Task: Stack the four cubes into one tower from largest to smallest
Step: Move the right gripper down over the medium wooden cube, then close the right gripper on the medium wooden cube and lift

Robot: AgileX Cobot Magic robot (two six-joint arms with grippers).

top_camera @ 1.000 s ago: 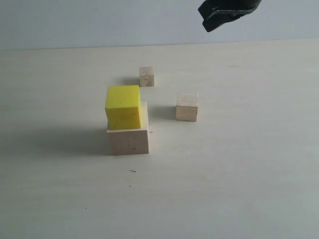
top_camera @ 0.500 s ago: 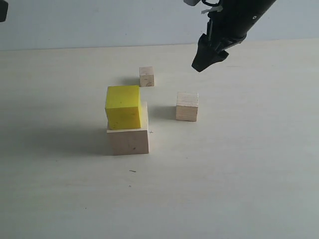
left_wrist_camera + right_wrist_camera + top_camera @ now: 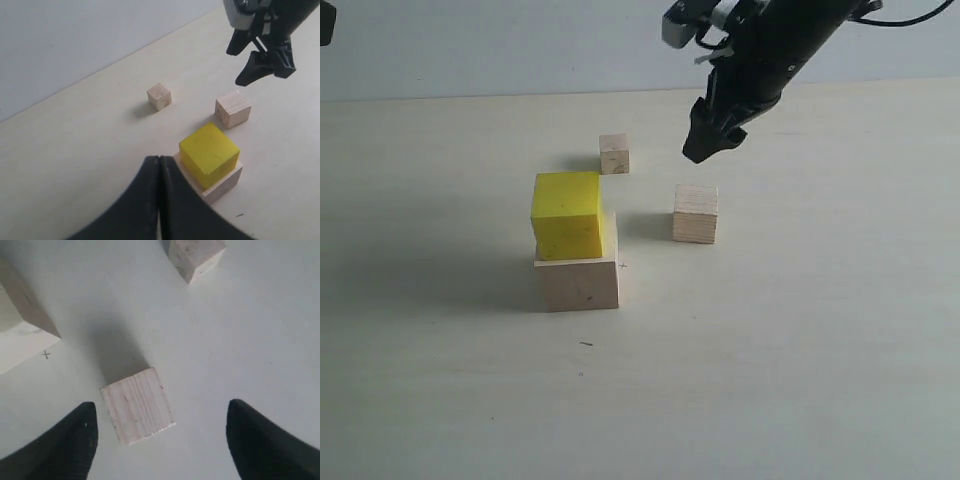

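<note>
The right pincer (image 3: 706,140) has just come down and its two fingers have swung wide open. It holds nothing. In the right wrist view the fingers stand far apart, and the middle wood cube (image 3: 695,213) lies on the worktop (image 3: 800,350) just ahead of the gap, nearer one finger. Nothing touches it yet. In the exterior view the pincer hangs in the air at about 12 o'clock from this cube, close but still apart.

I think this means the pincer is getting ready to pick up the middle wood cube. That cube should go on next.

The tower is only half built. The yellow cube (image 3: 567,213) sits on the big wood cube (image 3: 578,283), pushed toward its 8 o'clock corner and not in the middle. The middle wood cube waits at 3 o'clock from the yellow one, well apart. The smallest cube (image 3: 614,154) waits at about 1 o'clock from the yellow one, farther back.

The left pincer (image 3: 159,161) is shut tight with nothing in it. It hangs back from the tower.

A second ago, only a dark bit of the right pincer peeked in at the top edge of the exterior view. Now it is much lower and has slid over toward the middle wood cube. None of the four cubes has moved.
</note>
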